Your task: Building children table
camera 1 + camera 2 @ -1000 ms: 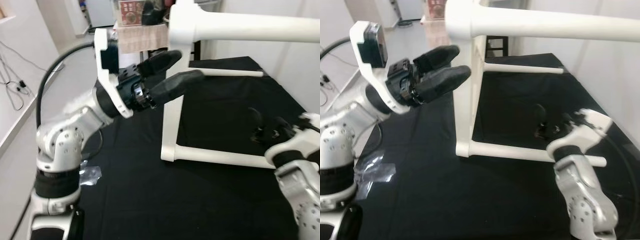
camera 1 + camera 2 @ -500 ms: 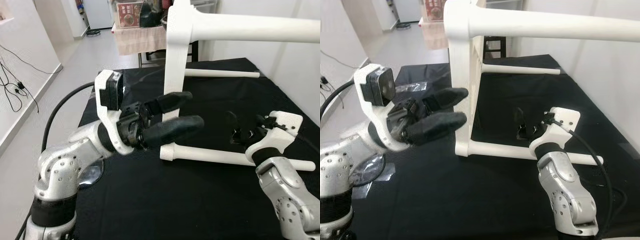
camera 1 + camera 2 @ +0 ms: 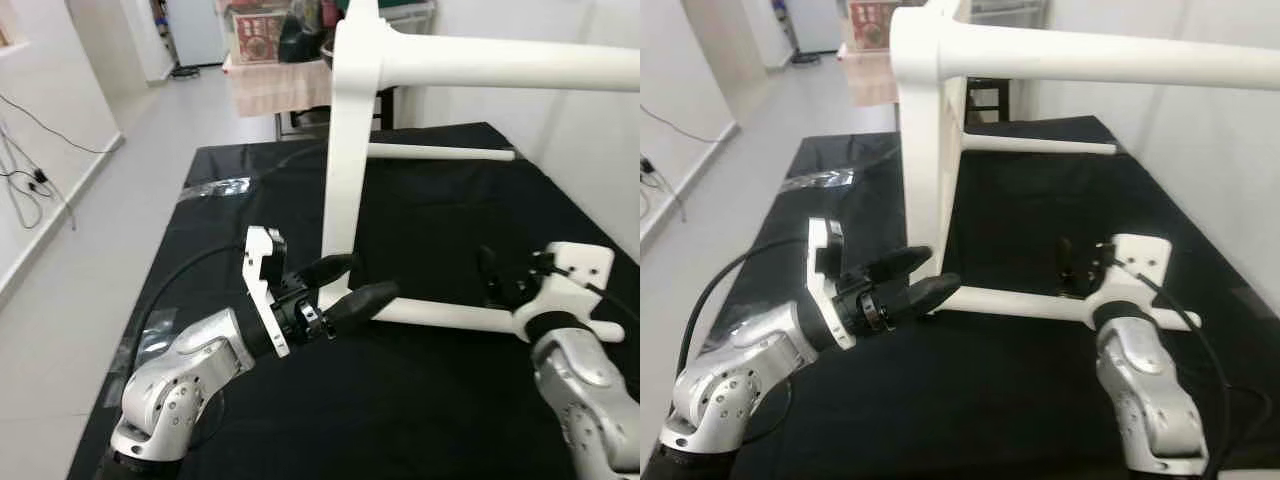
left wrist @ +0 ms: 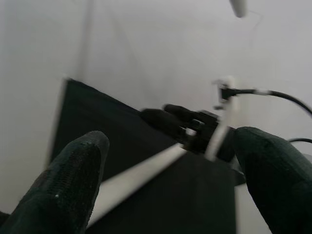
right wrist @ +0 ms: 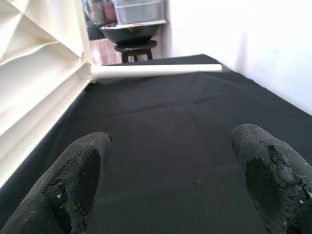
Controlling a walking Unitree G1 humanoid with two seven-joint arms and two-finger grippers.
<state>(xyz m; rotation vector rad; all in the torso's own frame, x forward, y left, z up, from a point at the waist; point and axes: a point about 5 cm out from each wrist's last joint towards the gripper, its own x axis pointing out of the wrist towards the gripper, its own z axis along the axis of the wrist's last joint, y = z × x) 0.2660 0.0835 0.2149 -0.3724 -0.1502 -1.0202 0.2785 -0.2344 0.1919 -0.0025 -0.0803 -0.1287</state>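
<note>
The white children's table (image 3: 345, 150) stands on its side on the black-covered worktop (image 3: 250, 230). One leg (image 3: 500, 62) juts out high to the right, another leg (image 3: 445, 315) lies along the cloth, and a third leg (image 3: 440, 152) lies farther back. My left gripper (image 3: 352, 283) is open, over the cloth, its fingertips above and in front of the frame's bottom corner. My right gripper (image 3: 502, 278) is open too, hovering just over the lying leg near its free end. The right wrist view has the table's ribbed underside (image 5: 34, 87) beside my open fingers (image 5: 83, 175).
A clear plastic bag (image 3: 215, 187) lies at the worktop's far left, and another bag (image 3: 140, 340) lies near its left edge. A white wall (image 3: 600, 150) bounds the right side. Grey floor with cables (image 3: 30, 170) is to the left, and a cluttered stand (image 3: 270, 50) is behind.
My left gripper has come down from beside the upright toward the frame's bottom corner. My right gripper has shifted slightly over the lying leg. The camera has also shifted.
</note>
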